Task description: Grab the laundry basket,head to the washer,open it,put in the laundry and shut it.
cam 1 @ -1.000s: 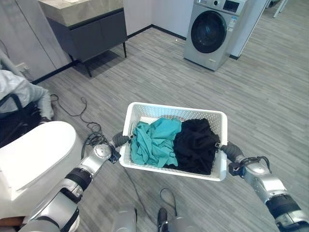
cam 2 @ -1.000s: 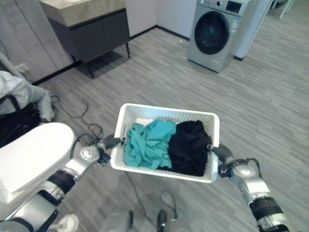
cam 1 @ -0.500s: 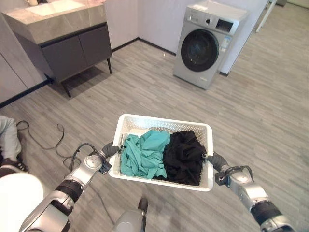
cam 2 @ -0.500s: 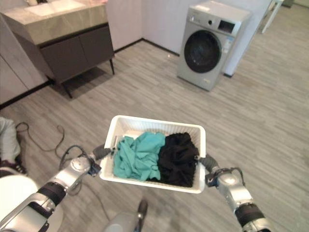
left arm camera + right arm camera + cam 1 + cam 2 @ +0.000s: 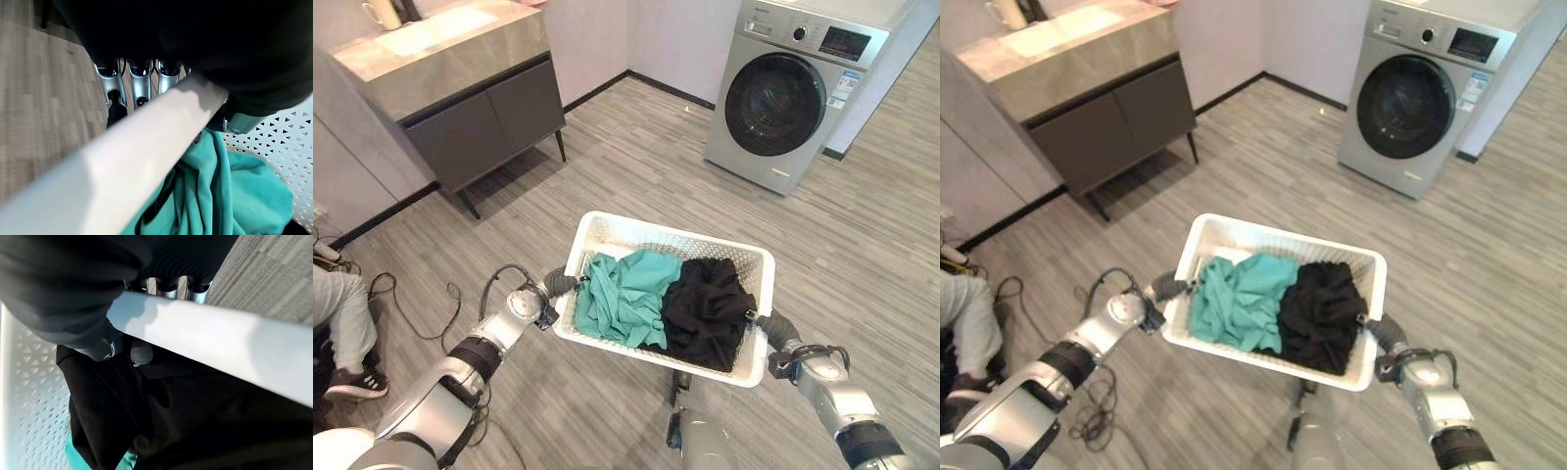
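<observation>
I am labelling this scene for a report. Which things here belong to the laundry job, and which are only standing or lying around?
Belonging to the job:
- white basket, held by left robot hand and right robot hand
- teal cloth
- black cloth
- washer, door shut

Only around:
- sink cabinet
- cables on the floor
- a person's leg

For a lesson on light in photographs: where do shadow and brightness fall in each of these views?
Left eye view: a dark shadow lies on the floor beneath the cabinet, and the washer door glass reads almost black. Left wrist view: the basket rim is brightly lit beside the teal garment. Right wrist view: the black garment is so dark its folds barely show.
</observation>
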Robot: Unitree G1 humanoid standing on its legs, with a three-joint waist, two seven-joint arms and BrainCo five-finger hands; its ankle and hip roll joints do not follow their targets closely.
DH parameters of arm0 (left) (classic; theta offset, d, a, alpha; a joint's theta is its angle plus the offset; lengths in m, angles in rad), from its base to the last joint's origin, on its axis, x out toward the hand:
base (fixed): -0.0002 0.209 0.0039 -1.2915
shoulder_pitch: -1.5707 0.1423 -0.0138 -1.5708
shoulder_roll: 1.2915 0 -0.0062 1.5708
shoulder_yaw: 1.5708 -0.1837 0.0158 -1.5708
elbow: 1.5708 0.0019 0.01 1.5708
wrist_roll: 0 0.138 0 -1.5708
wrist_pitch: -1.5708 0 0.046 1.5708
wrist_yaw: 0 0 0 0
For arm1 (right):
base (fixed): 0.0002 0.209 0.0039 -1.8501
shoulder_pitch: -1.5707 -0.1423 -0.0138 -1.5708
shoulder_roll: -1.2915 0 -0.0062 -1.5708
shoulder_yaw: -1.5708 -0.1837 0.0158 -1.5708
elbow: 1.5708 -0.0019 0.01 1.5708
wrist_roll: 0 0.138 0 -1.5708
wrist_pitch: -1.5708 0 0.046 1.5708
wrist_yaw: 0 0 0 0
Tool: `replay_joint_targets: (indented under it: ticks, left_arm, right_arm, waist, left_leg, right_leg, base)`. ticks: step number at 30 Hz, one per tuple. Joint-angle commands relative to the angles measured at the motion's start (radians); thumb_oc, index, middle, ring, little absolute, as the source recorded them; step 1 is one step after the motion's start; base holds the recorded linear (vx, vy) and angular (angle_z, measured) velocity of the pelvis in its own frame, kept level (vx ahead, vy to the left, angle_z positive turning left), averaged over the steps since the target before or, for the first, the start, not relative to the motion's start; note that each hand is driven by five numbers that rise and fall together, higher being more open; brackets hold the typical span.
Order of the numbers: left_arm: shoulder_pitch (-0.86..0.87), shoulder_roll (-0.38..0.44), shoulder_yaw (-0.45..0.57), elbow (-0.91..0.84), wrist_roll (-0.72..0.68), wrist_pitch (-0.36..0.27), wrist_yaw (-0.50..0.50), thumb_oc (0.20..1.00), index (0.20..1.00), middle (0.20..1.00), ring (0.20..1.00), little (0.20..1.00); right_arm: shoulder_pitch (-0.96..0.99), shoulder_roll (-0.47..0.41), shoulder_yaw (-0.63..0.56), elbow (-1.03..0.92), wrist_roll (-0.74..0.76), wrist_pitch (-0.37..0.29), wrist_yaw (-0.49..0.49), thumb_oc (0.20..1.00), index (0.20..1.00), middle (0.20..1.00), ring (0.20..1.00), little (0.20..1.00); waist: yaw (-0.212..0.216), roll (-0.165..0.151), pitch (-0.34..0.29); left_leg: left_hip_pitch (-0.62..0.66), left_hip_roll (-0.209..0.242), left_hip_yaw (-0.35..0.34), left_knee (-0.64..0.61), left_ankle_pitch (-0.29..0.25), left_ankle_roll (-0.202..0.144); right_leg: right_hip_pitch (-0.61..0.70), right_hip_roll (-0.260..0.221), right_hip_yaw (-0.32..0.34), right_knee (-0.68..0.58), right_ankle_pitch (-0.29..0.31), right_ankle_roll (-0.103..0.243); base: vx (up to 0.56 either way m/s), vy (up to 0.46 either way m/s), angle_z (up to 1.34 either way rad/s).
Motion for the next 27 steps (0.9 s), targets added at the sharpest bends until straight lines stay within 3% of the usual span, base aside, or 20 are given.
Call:
replay_joint_targets:
  ticks: [1,2,3,4,5,6,8,9,10,12,13,14,15,17,20,22,24,26,27]
  left_arm:
    - [-0.09,0.088,0.089,-0.012,-0.016,-0.084,0.034,0.2,0.2,0.2,0.2,0.2]
    - [-0.083,0.089,0.095,-0.006,-0.035,-0.086,0.042,0.2,0.2,0.2,0.2,0.2]
    - [-0.083,0.091,0.095,-0.008,-0.048,-0.081,0.042,0.2,0.2,0.2,0.2,0.2]
    - [-0.083,0.092,0.095,-0.008,-0.048,-0.081,0.042,0.2,0.2,0.2,0.2,0.2]
    - [-0.071,0.104,0.101,-0.025,-0.057,-0.074,0.044,0.2,0.2,0.2,0.2,0.2]
    - [-0.061,0.117,0.113,-0.022,-0.06,-0.064,0.048,0.2,0.2,0.2,0.2,0.2]
    - [-0.064,0.124,0.112,-0.028,-0.068,-0.061,0.05,0.2,0.2,0.2,0.2,0.2]
    - [-0.066,0.12,0.115,-0.026,-0.075,-0.056,0.051,0.2,0.2,0.2,0.2,0.2]
    - [-0.067,0.121,0.115,-0.026,-0.075,-0.056,0.051,0.2,0.2,0.2,0.2,0.2]
    - [-0.047,0.132,0.14,-0.059,-0.088,-0.057,0.052,0.2,0.2,0.2,0.2,0.2]
    - [-0.047,0.132,0.14,-0.059,-0.088,-0.057,0.052,0.2,0.2,0.2,0.2,0.2]
    - [-0.046,0.133,0.148,-0.063,-0.086,-0.059,0.054,0.2,0.2,0.2,0.2,0.2]
    - [-0.044,0.13,0.148,-0.057,-0.081,-0.059,0.053,0.2,0.2,0.2,0.2,0.2]
    - [-0.029,0.131,0.154,-0.057,-0.075,-0.063,0.049,0.2,0.2,0.2,0.2,0.2]
    - [-0.021,0.128,0.155,-0.059,-0.076,-0.068,0.051,0.2,0.2,0.2,0.2,0.2]
    - [-0.014,0.132,0.156,-0.058,-0.076,-0.071,0.047,0.2,0.2,0.2,0.2,0.2]
    - [-0.019,0.137,0.149,-0.061,-0.081,-0.073,0.047,0.2,0.2,0.2,0.2,0.2]
    - [-0.007,0.158,0.156,-0.06,-0.073,-0.078,0.051,0.2,0.2,0.2,0.2,0.2]
    - [-0.021,0.168,0.146,-0.06,-0.07,-0.077,0.055,0.2,0.2,0.2,0.2,0.2]
  right_arm:
    - [-0.019,-0.122,-0.082,-0.035,0.016,-0.077,-0.008,0.2,0.2,0.2,0.2,0.2]
    - [-0.025,-0.133,-0.077,-0.022,0.03,-0.081,-0.011,0.2,0.2,0.2,0.2,0.2]
    - [-0.018,-0.145,-0.078,-0.018,0.046,-0.078,-0.017,0.2,0.2,0.2,0.2,0.2]
    - [-0.018,-0.144,-0.078,-0.018,0.046,-0.078,-0.017,0.2,0.2,0.2,0.2,0.2]
    - [-0.006,-0.152,-0.087,-0.022,0.055,-0.081,-0.021,0.2,0.2,0.2,0.2,0.2]
    - [-0.011,-0.153,-0.082,-0.02,0.069,-0.086,-0.028,0.2,0.2,0.2,0.2,0.2]
    - [-0.012,-0.157,-0.085,-0.023,0.071,-0.082,-0.032,0.2,0.2,0.2,0.2,0.2]
    - [-0.019,-0.163,-0.084,-0.006,0.072,-0.085,-0.044,0.2,0.2,0.2,0.2,0.2]
    - [-0.019,-0.163,-0.084,-0.006,0.072,-0.085,-0.044,0.2,0.2,0.2,0.2,0.2]
    - [-0.003,-0.17,-0.089,-0.014,0.061,-0.082,-0.041,0.2,0.2,0.2,0.2,0.2]
    - [-0.003,-0.17,-0.09,-0.014,0.061,-0.081,-0.041,0.2,0.2,0.2,0.2,0.2]
    - [0.006,-0.169,-0.093,-0.017,0.057,-0.085,-0.038,0.2,0.2,0.2,0.2,0.2]
    - [0.009,-0.159,-0.092,-0.014,0.042,-0.096,-0.039,0.2,0.2,0.2,0.2,0.2]
    - [0.007,-0.148,-0.095,0.001,0.032,-0.107,-0.04,0.2,0.2,0.2,0.2,0.2]
    - [0.0,-0.126,-0.091,0.025,0.027,-0.122,-0.045,0.2,0.2,0.2,0.2,0.2]
    - [-0.027,-0.103,-0.076,0.068,0.005,-0.121,-0.046,0.2,0.2,0.2,0.2,0.2]
    - [-0.03,-0.104,-0.073,0.076,-0.001,-0.121,-0.039,0.2,0.2,0.2,0.2,0.2]
    - [-0.031,-0.089,-0.074,0.093,-0.006,-0.12,-0.028,0.2,0.2,0.2,0.2,0.2]
    - [-0.042,-0.082,-0.073,0.1,-0.014,-0.114,-0.026,0.2,0.2,0.2,0.2,0.2]
  waist:
    - [-0.005,-0.034,-0.086]
    - [-0.019,-0.021,-0.104]
    - [-0.022,-0.027,-0.095]
    - [-0.025,-0.031,-0.099]
    - [-0.017,-0.041,-0.088]
    - [0.003,-0.066,-0.07]
    - [0.012,-0.069,-0.057]
    - [0.043,-0.083,-0.032]
    - [0.043,-0.086,-0.034]
    - [0.093,-0.085,-0.015]
    - [0.094,-0.089,-0.016]
    - [0.109,-0.082,-0.015]
    - [0.131,-0.074,-0.016]
    - [0.156,-0.063,-0.014]
    - [0.164,-0.061,-0.015]
    - [0.183,-0.048,-0.048]
    - [0.19,-0.053,-0.06]
    - [0.204,-0.079,-0.077]
    - [0.181,-0.061,-0.057]
  left_leg:
    - [-0.028,0.044,0.075,0.052,0.075,-0.006]
    - [-0.085,0.115,0.111,0.237,0.215,-0.037]
    - [-0.146,0.156,0.121,0.389,0.308,-0.032]
    - [-0.154,0.152,0.117,0.392,0.31,-0.032]
    - [-0.213,0.18,0.127,0.539,0.361,-0.009]
    - [-0.326,0.18,0.111,0.746,0.407,0.012]
    - [-0.382,0.185,0.119,0.807,0.379,0.033]
    - [-0.494,0.138,0.131,0.793,0.297,0.05]
    - [-0.495,0.135,0.132,0.791,0.3,0.051]
    - [-0.595,0.071,0.156,0.588,0.284,0.041]
    - [-0.593,0.067,0.158,0.581,0.289,0.042]
    - [-0.601,0.053,0.162,0.417,0.296,0.036]
    - [-0.567,0.026,0.147,0.165,0.326,0.028]
    - [-0.592,0.006,0.117,0.002,0.352,0.022]
    - [-0.601,-0.001,0.145,-0.05,0.369,0.015]
    - [-0.559,0.002,0.145,-0.052,0.384,0.041]
    - [-0.535,-0.007,0.138,-0.053,0.384,0.055]
    - [-0.494,-0.043,0.138,-0.012,0.337,0.095]
    - [-0.439,-0.035,0.142,-0.008,0.305,0.124]
  right_leg:
    - [0.043,-0.034,0.066,-0.024,-0.035,0.142]
    - [0.076,0.011,0.069,0.012,-0.065,0.105]
    - [0.098,0.04,0.093,0.032,-0.091,0.069]
    - [0.093,0.035,0.091,0.032,-0.09,0.069]
    - [0.126,0.065,0.111,0.043,-0.119,0.033]
    - [0.181,0.099,0.136,0.033,-0.153,-0.009]
    - [0.199,0.117,0.145,0.027,-0.166,-0.02]
    - [0.25,0.128,0.176,0.025,-0.19,-0.025]
    - [0.247,0.125,0.177,0.024,-0.189,-0.024]
    - [0.302,0.142,0.207,0.032,-0.231,-0.014]
    - [0.301,0.138,0.208,0.031,-0.23,-0.014]
    - [0.328,0.152,0.217,0.032,-0.249,-0.008]
    - [0.349,0.158,0.22,0.043,-0.278,-0.001]
    - [0.394,0.177,0.237,0.055,-0.313,-0.001]
    - [0.44,0.183,0.25,0.067,-0.349,-0.001]
    - [0.469,0.19,0.276,0.14,-0.392,0.002]
    - [0.468,0.183,0.28,0.174,-0.395,0.017]
    - [0.416,0.136,0.282,0.394,-0.253,0.092]
    - [0.301,0.101,0.279,0.652,-0.097,0.156]
  base:
    - [0.5,-0.305,0.16]
    - [0.47,-0.379,-0.02]
    - [0.46,-0.38,-0.29]
    - [0.27,-0.304,-0.3]
    - [0.41,-0.446,-0.26]
    - [0.49,-0.526,-0.01]
    - [0.32,-0.278,-0.16]
    - [0.22,-0.107,-0.72]
    - [0.43,-0.144,-0.85]
    - [0.34,-0.042,-0.49]
    - [0.32,-0.01,-0.53]
    - [0.43,0.022,-0.61]
    - [0.63,0.029,-0.48]
    - [0.51,0.028,-0.24]
    - [0.36,0.037,-0.46]
    - [0.65,0.125,-0.63]
    - [0.33,0.079,-0.46]
    - [0.42,0.151,-0.15]
    - [0.3,0.154,-0.31]
